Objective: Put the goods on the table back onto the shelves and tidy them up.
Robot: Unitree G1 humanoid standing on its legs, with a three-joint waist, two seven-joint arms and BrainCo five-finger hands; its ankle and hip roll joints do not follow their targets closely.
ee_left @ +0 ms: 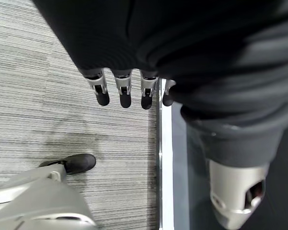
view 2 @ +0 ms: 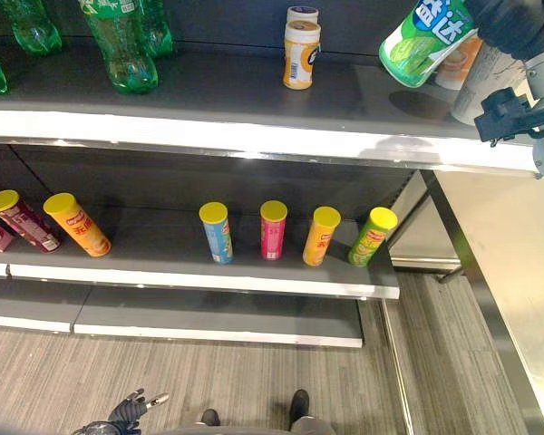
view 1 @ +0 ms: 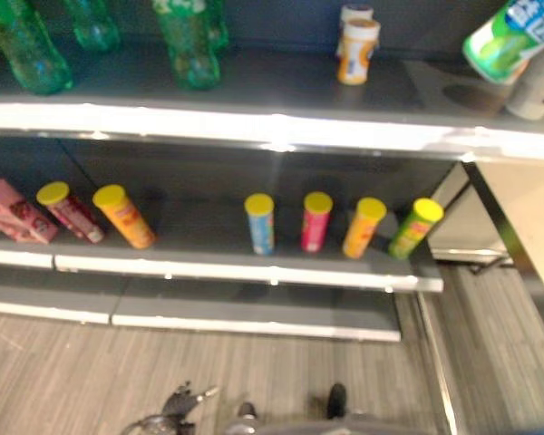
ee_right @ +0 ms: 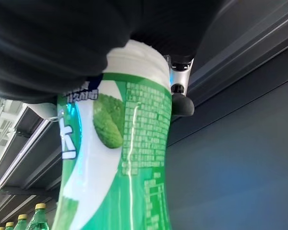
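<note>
The right hand (view 2: 517,27) is wrapped round a green and white bottle (view 2: 426,41) and holds it tilted in the air over the right end of the top shelf (view 2: 254,127). The bottle is not on the shelf yet, so this job is only partly done: it has to be set down and let go.

Many things are on the shelves already. On the top shelf there are green soda bottles (view 2: 118,45) at the far left and two small orange and white jars (view 2: 300,50) near the middle. On the lower shelf (view 2: 208,276) six chip cans with yellow lids (view 2: 272,228) stand in a loose row, all upright.

The left hand (ee_left: 125,88) hangs low over the floor (ee_left: 48,96), fingers straight, holding nothing.
</note>
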